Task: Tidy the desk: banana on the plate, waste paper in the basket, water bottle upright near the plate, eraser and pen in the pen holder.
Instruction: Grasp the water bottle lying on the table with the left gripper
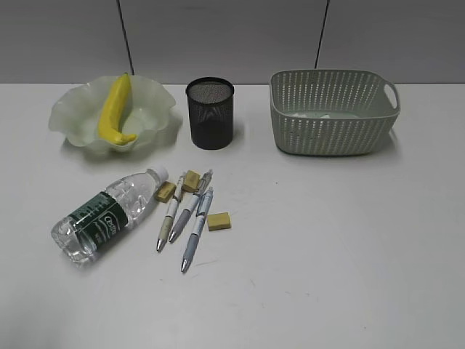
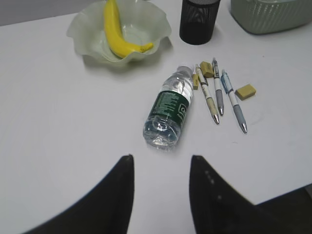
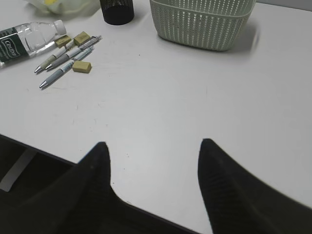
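White desk [image 1: 349, 276] is seen bare nearest; both grippers, left [image 2: 161, 168] and right [image 3: 153, 153], are held open and empty. Farther on, the water bottle [image 1: 105, 214], pens [image 1: 196, 225] and erasers [image 1: 219, 221] remain lying. Beyond, the banana [image 1: 116, 107] is already on the plate [image 1: 73, 116]; the pen holder [image 1: 210, 115] and basket [image 1: 330, 113] stand behind.

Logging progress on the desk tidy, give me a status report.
Both grippers open, empty: left gripper, right gripper. Banana on plate. Water bottle lying flat; pens, erasers on desk. Path clear.
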### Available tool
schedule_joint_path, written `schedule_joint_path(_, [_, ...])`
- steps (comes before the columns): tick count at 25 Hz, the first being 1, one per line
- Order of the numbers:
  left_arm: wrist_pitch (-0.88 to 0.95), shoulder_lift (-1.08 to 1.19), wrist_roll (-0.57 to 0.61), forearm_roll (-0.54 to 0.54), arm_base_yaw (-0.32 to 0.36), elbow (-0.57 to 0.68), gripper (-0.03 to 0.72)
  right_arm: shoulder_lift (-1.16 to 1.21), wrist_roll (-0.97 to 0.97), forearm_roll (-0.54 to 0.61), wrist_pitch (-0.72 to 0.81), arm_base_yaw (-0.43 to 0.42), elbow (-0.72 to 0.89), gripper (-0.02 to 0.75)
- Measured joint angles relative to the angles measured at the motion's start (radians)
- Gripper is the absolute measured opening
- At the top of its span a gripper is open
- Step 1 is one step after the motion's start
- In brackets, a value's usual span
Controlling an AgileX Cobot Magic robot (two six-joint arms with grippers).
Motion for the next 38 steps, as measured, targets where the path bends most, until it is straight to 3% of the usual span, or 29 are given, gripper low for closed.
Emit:
schedule_joint_path(10, [-0.206, 0.733, 0.153, -0.115, 0.000, -0.164, 0.380, 0.000, -0.003, 0.000, -0.001, 0.000, 0.004, 0.456])
schedule_joint_path(14, [-0.217, 0.993, 0.184, -0.141, -0.011, -0.293, 0.492, 0.000, -0.003, 0.000, -0.001, 0.000, 0.004, 0.456])
schedule_joint_path(17, [-0.220, 1.166, 0.195, -0.140, -0.061, -0.399, 0.556, 0.000, -0.003, 0.000, -0.001, 0.000, 0.004, 0.456])
schedule_joint_path(21, [-0.181, 1.371, 0.186, -0.070, -0.158, -0.543, 0.574, 0.000, -0.003, 0.000, -0.001, 0.000, 0.004, 0.456])
schedule_joint_path(25, [-0.090, 1.538, 0.103, 0.047, -0.217, -0.667, 0.580, 0.000, -0.003, 0.000, -0.001, 0.000, 0.004, 0.456])
schedule_joint_path(38, [-0.076, 1.787, 0.067, 0.111, -0.226, -0.804, 0.594, 0.000, -0.003, 0.000, -0.001, 0.000, 0.004, 0.456])
